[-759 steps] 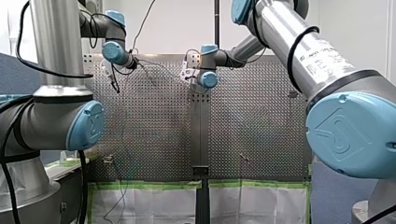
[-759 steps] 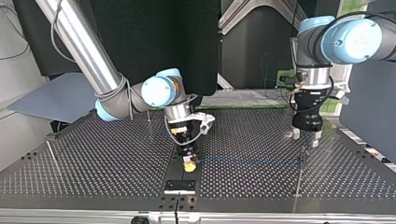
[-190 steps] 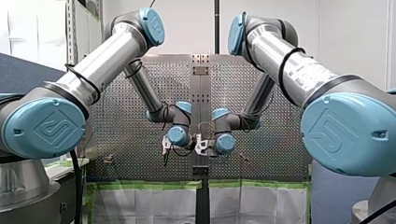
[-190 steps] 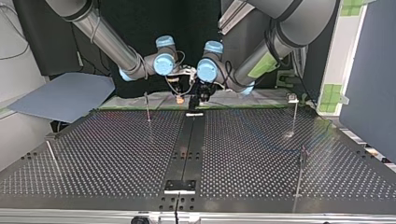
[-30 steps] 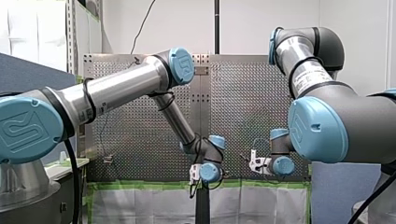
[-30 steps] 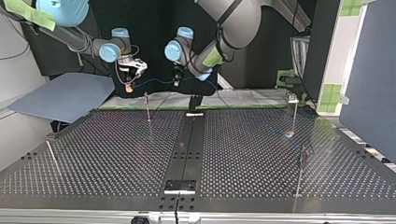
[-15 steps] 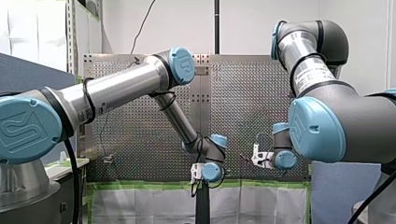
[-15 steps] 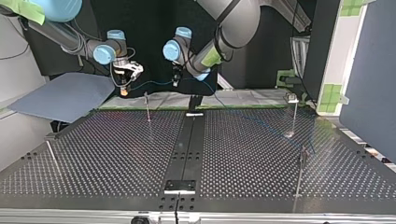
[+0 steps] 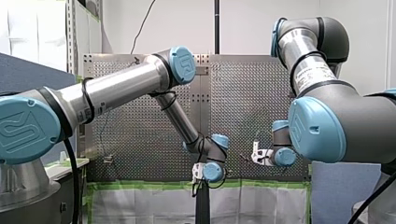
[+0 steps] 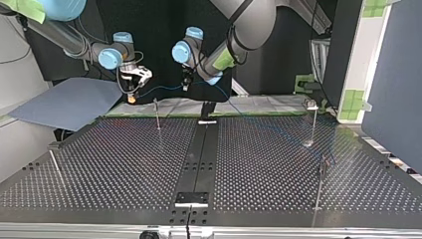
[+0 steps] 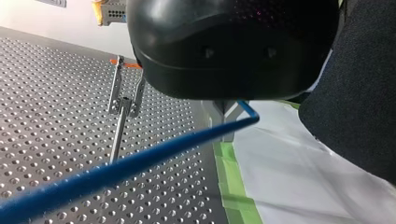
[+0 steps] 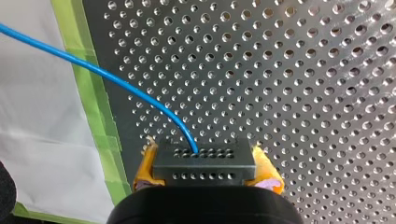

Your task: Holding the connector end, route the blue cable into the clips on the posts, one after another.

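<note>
My right gripper (image 12: 205, 171) is shut with yellow pads on the black connector (image 12: 204, 158), from which the blue cable (image 12: 116, 77) runs out. In the top view my right gripper (image 10: 130, 94) hangs above the table's far edge at the left. The cable (image 10: 159, 89) spans from it to my left gripper (image 10: 186, 83). In the left wrist view my left gripper (image 11: 227, 108) is shut on the cable (image 11: 140, 161), which bends sharply there. A clip post (image 10: 157, 113) stands below the span, and the left wrist view shows its clip (image 11: 125, 99). Further cable trails faintly toward the near right post (image 10: 321, 181).
Another clip post (image 10: 313, 122) stands at the top view's far right and a bare rod (image 10: 54, 162) at its near left. A black rail (image 10: 199, 159) runs down the perforated table (image 10: 109, 169). Green tape and white sheeting (image 11: 289, 177) line the far edge.
Both grippers have drifted slightly toward the top view's left over the last second, carrying the cable span with them. The connector stays in my right gripper.
</note>
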Controlling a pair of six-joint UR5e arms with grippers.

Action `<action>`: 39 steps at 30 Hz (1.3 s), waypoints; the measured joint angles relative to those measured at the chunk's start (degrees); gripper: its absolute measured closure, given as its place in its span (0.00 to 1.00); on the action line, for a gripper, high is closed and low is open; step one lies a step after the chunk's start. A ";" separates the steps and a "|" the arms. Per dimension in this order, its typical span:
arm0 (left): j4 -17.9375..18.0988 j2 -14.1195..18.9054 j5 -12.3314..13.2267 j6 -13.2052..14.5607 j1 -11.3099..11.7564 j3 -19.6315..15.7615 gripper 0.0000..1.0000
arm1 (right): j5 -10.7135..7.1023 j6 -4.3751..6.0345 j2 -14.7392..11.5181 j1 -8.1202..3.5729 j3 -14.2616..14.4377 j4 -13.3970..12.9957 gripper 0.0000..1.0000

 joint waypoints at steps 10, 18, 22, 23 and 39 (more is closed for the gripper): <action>-0.38 0.02 -0.08 0.00 -0.11 2.69 0.99 | 0.92 2.34 0.01 -1.33 -0.11 -0.98 1.00; -2.05 -0.02 0.21 -0.05 -0.06 6.02 0.99 | 0.68 3.38 0.00 -2.22 -1.15 -1.40 1.00; -2.06 -0.03 0.47 -0.04 0.15 6.47 0.99 | 0.63 3.75 0.01 -2.53 -1.77 -1.40 1.00; -2.05 -0.03 0.53 -0.03 0.22 6.50 0.99 | 0.62 3.79 0.01 -2.58 -1.89 -1.39 1.00; -2.69 -0.03 1.15 0.18 0.42 6.54 0.99 | 0.60 4.02 0.01 -3.08 -2.44 -1.59 1.00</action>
